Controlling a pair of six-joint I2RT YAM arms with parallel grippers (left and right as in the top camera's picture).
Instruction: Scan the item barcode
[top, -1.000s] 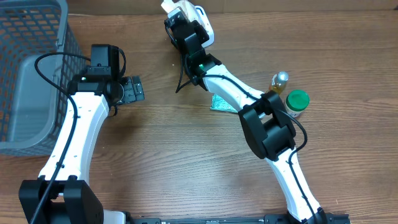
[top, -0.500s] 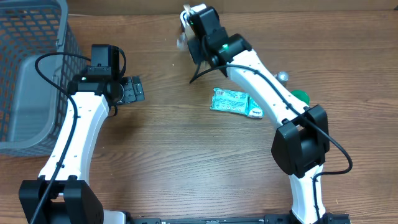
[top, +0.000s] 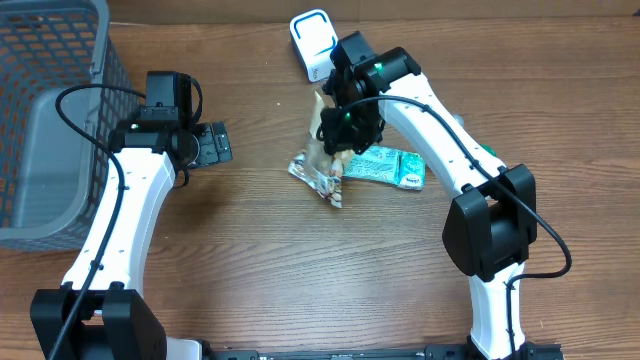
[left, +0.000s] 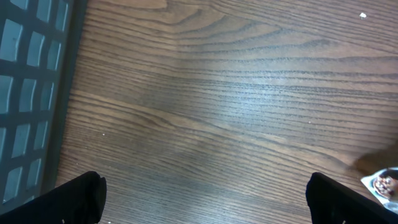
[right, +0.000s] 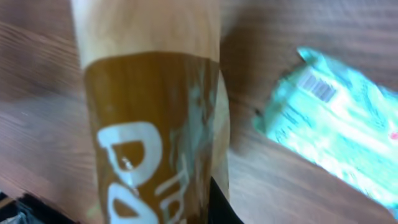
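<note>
My right gripper (top: 338, 140) is shut on a brown snack packet (top: 322, 168) with white lettering. The packet hangs down to the table just left of a green packet (top: 388, 166). In the right wrist view the brown packet (right: 149, 124) fills the left side, with one black finger (right: 221, 205) beside it. To its right lies the green packet (right: 339, 134), barcode facing up. The white scanner (top: 312, 40) stands at the back edge, behind the right gripper. My left gripper (top: 216, 143) is open and empty over bare wood, its fingers (left: 79, 198) wide apart.
A grey mesh basket (top: 50, 120) occupies the far left; its wall (left: 31, 93) lies close beside the left gripper. A bit of green cap (top: 489, 152) shows behind the right arm. A corner of the brown packet (left: 382, 183) appears at the right of the left wrist view.
The right arm has swung from the scanner at the back toward the table's middle, carrying the brown packet down beside the green packet. The left arm has not moved.
</note>
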